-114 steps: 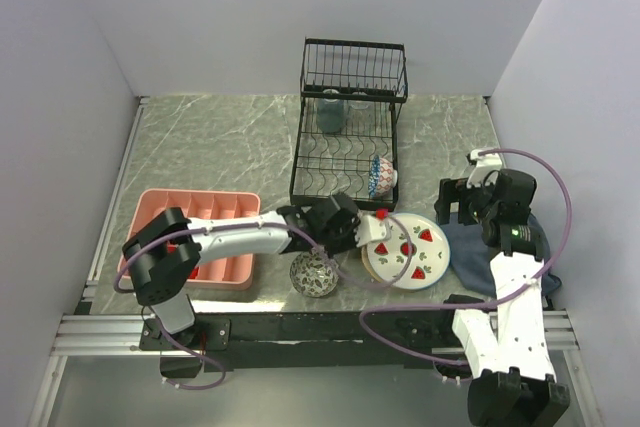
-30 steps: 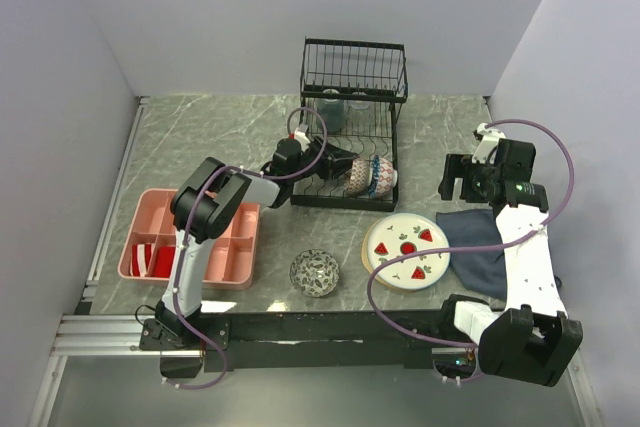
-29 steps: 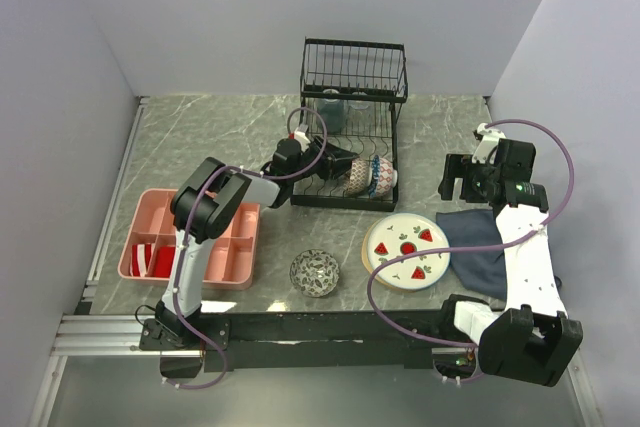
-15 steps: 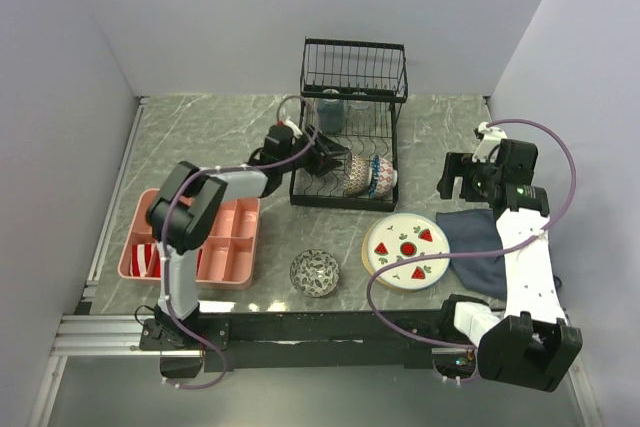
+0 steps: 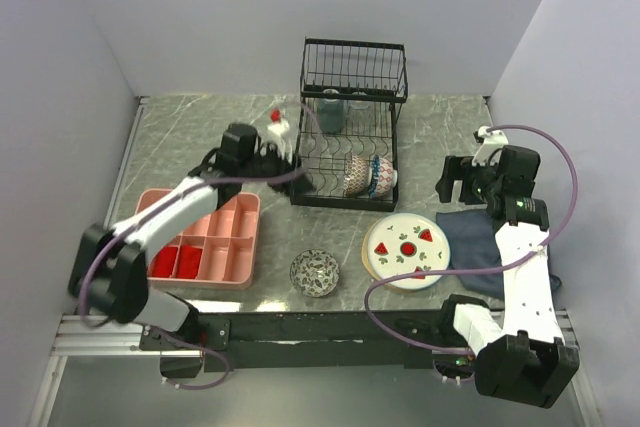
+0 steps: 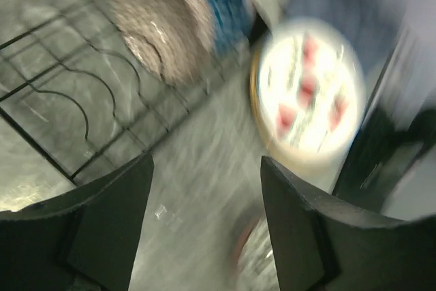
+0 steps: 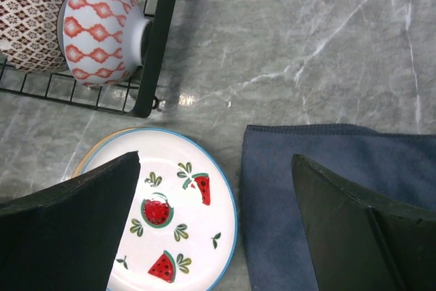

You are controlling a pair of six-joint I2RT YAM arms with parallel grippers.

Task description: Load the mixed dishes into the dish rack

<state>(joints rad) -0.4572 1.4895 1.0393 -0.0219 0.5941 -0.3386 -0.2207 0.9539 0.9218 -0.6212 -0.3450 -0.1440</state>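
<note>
The black wire dish rack (image 5: 350, 142) stands at the back middle. On its lower tier a pinkish-brown patterned bowl (image 5: 356, 175) stands on edge next to a blue-and-red patterned bowl (image 5: 381, 176); both also show in the right wrist view (image 7: 27, 15) (image 7: 102, 28). The watermelon plate (image 5: 406, 250) lies on the tan plate (image 5: 368, 244) in front of the rack. My left gripper (image 5: 292, 159) is open and empty, just left of the rack. My right gripper (image 5: 465, 185) is open and empty above the plate's right edge (image 7: 170, 216) and the cloth.
A dark patterned bowl (image 5: 315, 272) sits on the table near the front edge. The pink compartment tray (image 5: 200, 237) lies at the left. The dark blue cloth (image 5: 490, 247) lies right of the plates. Two glasses (image 5: 332, 112) stand at the rack's back.
My left gripper has let go of the pinkish-brown bowl in the rack and drawn back out to the left, open. The right arm has barely moved.
</note>
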